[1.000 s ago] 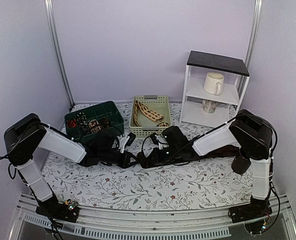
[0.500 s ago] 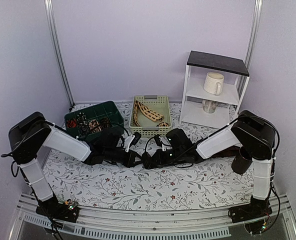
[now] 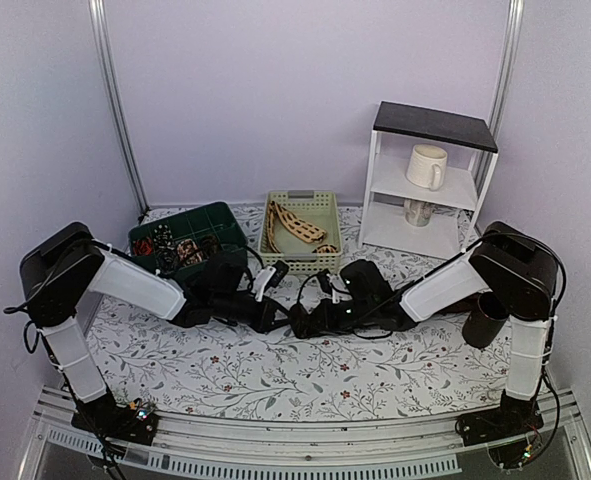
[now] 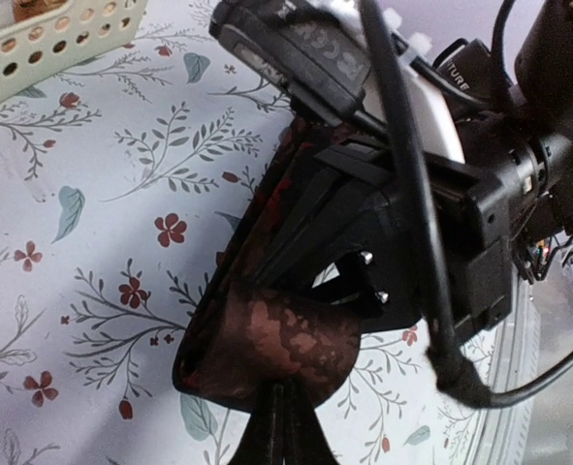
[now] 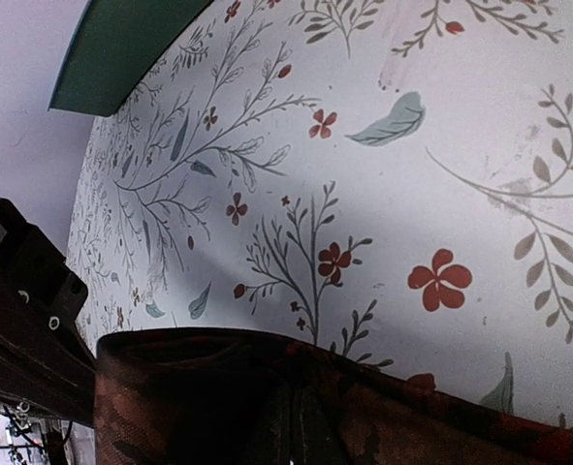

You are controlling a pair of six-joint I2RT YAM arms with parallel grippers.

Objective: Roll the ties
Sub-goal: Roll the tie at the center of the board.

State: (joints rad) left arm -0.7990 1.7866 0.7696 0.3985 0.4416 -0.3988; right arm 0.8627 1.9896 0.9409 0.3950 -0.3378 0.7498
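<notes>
Loop of the dark brown-black tie (image 4: pixel 267 339) sits at the middle of the tabletop (image 3: pixel 275 385), pinched from opposite sides: the left pincer (image 4: pixel 282 431) is clamped shut on its fold, the right pincer (image 5: pixel 291 426) clamped shut on its band. A beige tie (image 3: pixel 297 226) lies in the cream basket (image 3: pixel 295 264) at the back, and small coiled ties (image 3: pixel 180 250) fill the green bin (image 3: pixel 187 210) beside it

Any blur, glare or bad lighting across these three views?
Left wrist: dark tie reasonably sharp, foreground cable soft. Right wrist: tablecloth crisp and bright, tie dark and close at the bottom edge. Top external: even light, no glare, tie barely distinguishable at centre.
</notes>
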